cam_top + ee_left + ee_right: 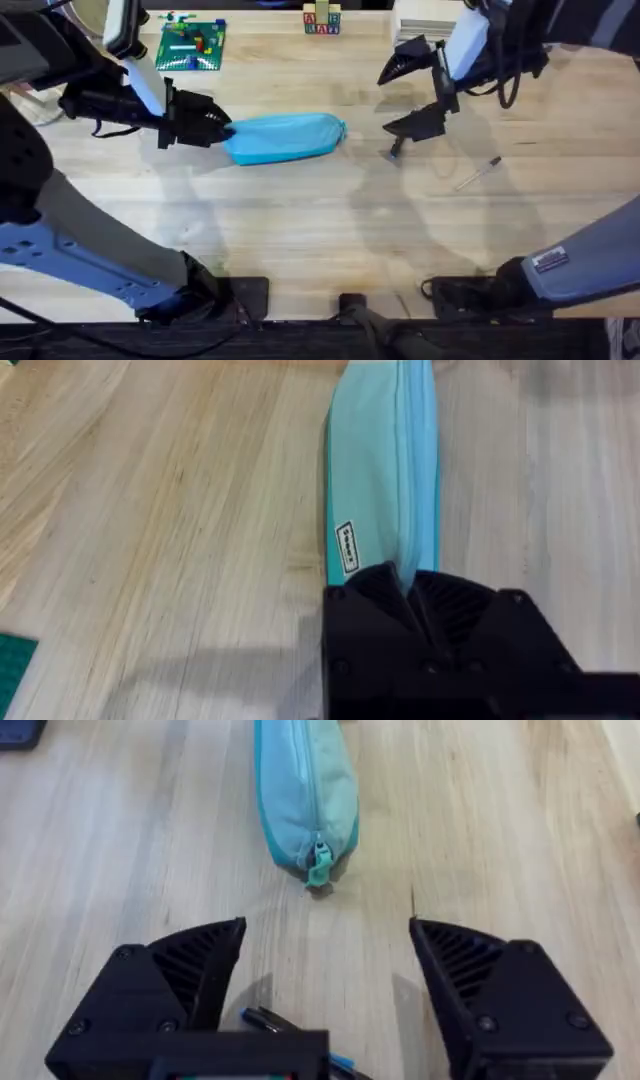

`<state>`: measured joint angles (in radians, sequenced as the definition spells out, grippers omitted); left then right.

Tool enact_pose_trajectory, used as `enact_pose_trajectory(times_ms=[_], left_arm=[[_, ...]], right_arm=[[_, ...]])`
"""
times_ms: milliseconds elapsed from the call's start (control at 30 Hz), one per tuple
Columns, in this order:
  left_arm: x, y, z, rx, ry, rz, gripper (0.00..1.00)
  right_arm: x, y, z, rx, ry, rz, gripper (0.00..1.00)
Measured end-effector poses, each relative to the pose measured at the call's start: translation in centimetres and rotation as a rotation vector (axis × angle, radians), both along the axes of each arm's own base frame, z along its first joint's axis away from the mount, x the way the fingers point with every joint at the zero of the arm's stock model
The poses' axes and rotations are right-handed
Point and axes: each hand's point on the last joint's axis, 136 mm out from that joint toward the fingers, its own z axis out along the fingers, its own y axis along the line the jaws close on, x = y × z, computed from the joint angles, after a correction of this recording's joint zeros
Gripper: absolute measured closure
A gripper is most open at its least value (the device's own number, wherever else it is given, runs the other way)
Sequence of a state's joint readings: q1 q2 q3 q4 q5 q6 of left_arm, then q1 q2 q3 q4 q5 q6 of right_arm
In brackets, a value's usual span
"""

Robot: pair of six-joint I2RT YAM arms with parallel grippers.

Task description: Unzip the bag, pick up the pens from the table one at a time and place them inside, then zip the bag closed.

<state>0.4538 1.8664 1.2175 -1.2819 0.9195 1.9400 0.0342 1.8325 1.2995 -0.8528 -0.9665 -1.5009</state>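
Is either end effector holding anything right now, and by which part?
The left end effector is clamped on the bag at its end away from the zipper pull. The right end effector is open, holding nothing.

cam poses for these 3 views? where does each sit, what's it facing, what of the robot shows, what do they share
Overhead: above the arm bases, looking down and forward over the table; both arms show, left gripper at the bag, right gripper spread.
Left wrist: on the left arm, looking along the bag; its fingers pinch the bag's end.
Right wrist: on the right arm, facing the bag's zip-pull end; its fingers stand apart.
Shared: the bag and the table.
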Motion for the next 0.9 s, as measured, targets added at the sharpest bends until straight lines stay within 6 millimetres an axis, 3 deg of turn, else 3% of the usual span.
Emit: enact_pose_trajectory(times_ms=[200,900], left_arm=[[0.1,0.0,0.0,0.001,-0.003,0.000,0.959],[0.1,0.0,0.0,0.003,-0.006,0.000,0.959]], right_arm=[[-0.2,0.5,-1.4,-0.002,0.042,0.016,0.007],[0.3,3.0,-3.5,0.000,0.005,0.085,0.007]])
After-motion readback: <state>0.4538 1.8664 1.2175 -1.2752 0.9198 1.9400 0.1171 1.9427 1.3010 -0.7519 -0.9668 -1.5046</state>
